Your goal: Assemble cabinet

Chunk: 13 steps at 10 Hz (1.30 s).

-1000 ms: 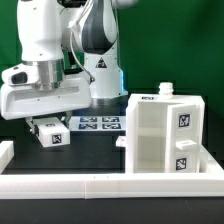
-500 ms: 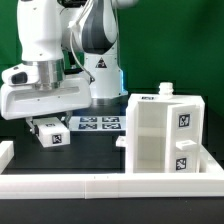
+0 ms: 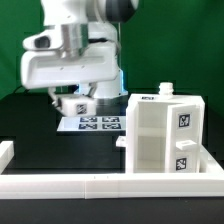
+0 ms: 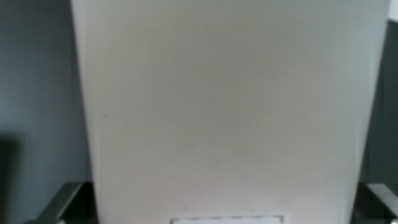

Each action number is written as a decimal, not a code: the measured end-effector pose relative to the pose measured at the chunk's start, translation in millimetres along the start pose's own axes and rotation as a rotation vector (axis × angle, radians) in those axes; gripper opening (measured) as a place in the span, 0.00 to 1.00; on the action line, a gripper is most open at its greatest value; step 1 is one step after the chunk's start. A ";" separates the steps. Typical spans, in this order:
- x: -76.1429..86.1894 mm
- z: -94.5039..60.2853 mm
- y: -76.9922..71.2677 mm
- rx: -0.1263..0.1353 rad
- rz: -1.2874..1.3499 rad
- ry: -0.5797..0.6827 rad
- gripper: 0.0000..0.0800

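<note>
The cabinet (image 3: 165,135) is a tall white box with square tags, standing on the table at the exterior view's right. My gripper (image 3: 76,97) is shut on a small white tagged cabinet part (image 3: 73,106). It holds the part in the air above the far edge of the marker board (image 3: 95,124), to the left of the cabinet. In the wrist view the white part (image 4: 222,100) fills most of the picture. The dark fingers (image 4: 64,205) show at its two sides, and the gripper (image 4: 222,208) closes around it.
A low white rail (image 3: 100,185) runs along the table's front edge, with a short raised end (image 3: 5,152) at the exterior view's left. The robot's base (image 3: 100,70) stands behind the marker board.
The gripper has risen off the table and moved toward the exterior view's right, carrying the small white tagged part with it. The cabinet has not moved.
</note>
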<state>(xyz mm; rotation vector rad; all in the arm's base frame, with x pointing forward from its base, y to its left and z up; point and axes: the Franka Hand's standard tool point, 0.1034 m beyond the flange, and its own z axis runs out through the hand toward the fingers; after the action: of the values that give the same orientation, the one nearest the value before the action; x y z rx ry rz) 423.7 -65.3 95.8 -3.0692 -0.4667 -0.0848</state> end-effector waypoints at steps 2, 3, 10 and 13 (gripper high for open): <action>24.1 -11.9 -22.1 -0.018 0.050 -0.014 0.70; 22.0 -3.7 -26.9 -0.032 0.084 -0.014 0.70; 57.4 -35.8 -64.0 -0.004 0.082 -0.042 0.70; 92.1 -61.1 -85.6 0.001 0.087 -0.043 0.70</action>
<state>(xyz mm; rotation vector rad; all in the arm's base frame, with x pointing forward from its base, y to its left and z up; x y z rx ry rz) 483.0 41.0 164.6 -3.0913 -0.3341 -0.0155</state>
